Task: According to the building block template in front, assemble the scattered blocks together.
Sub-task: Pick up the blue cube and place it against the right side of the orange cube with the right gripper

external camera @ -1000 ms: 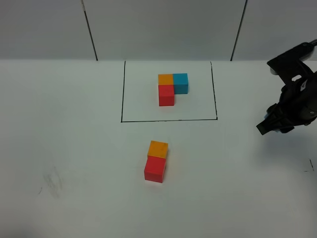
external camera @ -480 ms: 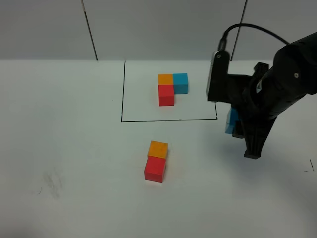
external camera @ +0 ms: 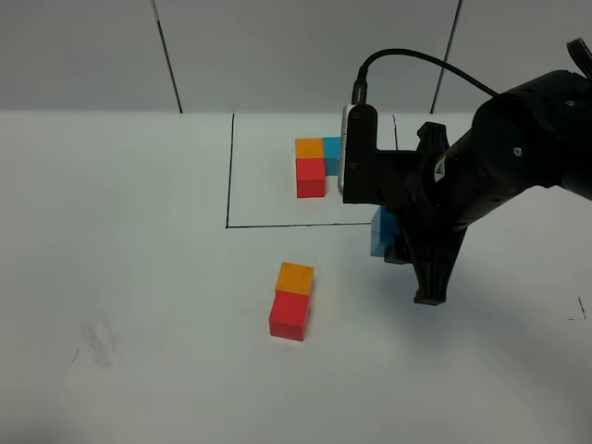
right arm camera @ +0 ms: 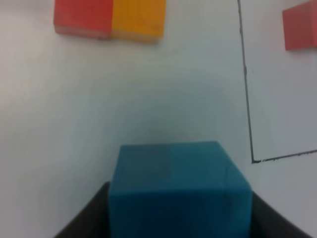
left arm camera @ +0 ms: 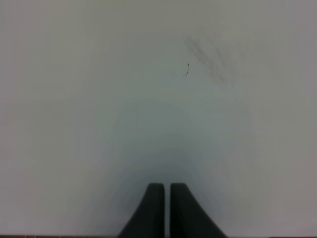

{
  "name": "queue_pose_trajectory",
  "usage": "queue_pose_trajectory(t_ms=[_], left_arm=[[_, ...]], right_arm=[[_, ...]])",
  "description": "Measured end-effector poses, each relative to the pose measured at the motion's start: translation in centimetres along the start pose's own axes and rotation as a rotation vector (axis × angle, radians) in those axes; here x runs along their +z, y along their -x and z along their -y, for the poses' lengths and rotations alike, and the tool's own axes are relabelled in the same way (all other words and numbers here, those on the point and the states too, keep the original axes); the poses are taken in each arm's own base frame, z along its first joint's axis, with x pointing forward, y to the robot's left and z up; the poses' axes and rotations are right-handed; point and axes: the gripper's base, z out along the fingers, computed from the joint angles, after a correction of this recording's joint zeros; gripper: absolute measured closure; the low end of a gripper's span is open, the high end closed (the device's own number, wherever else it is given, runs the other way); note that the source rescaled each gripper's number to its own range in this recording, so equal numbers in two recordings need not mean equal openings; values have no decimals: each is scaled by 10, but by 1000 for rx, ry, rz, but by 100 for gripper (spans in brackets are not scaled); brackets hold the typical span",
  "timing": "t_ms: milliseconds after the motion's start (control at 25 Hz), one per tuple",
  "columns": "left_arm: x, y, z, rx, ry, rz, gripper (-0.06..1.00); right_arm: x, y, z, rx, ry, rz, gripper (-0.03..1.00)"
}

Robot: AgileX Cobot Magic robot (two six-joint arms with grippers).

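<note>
The jaws of the right arm (external camera: 504,162) are clamped on the light blue cube (external camera: 380,231), one dark jaw on each side of it in the right wrist view, and the cube hangs clear of the tabletop (external camera: 139,277), just outside the near right corner of the black drawn rectangle (external camera: 228,176). It is carried high, probably so that it can pass over the surface without scraping or knocking anything. The orange cube (external camera: 296,276) and red cube (external camera: 289,316) lie touching, orange on the far side, which matches that pair in the building block template (external camera: 311,165). There blue sits against the right side of orange, so the free side of the loose orange cube is where the held block looks bound; it is near but apart from it now, off to the right. The left arm (left arm camera: 164,213) has its jaws pressed together on nothing, over bare tabletop, kept out of the working zone
</note>
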Motion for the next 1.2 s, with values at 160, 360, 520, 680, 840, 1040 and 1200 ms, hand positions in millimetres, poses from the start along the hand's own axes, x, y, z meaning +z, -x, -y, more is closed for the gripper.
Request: queue_pose_trajectory(t_ms=[160, 360, 520, 680, 840, 1040, 1200], left_arm=[[0, 0, 0, 0, 0, 0, 94], [0, 0, 0, 0, 0, 0, 94], [0, 0, 0, 0, 0, 0, 94], [0, 0, 0, 0, 0, 0, 94], [0, 0, 0, 0, 0, 0, 94], [0, 0, 0, 1, 0, 0, 94], [0, 0, 0, 3, 0, 0, 94]], right_arm=[[-4, 11, 12, 2, -6, 13, 41], [-7, 24, 24, -4, -17, 31, 41], [13, 29, 22, -9, 24, 14, 41], [40, 29, 18, -4, 74, -12, 41], [63, 29, 16, 16, 107, -20, 41], [87, 29, 12, 16, 133, -32, 41], [103, 28, 9, 25, 151, -40, 41]])
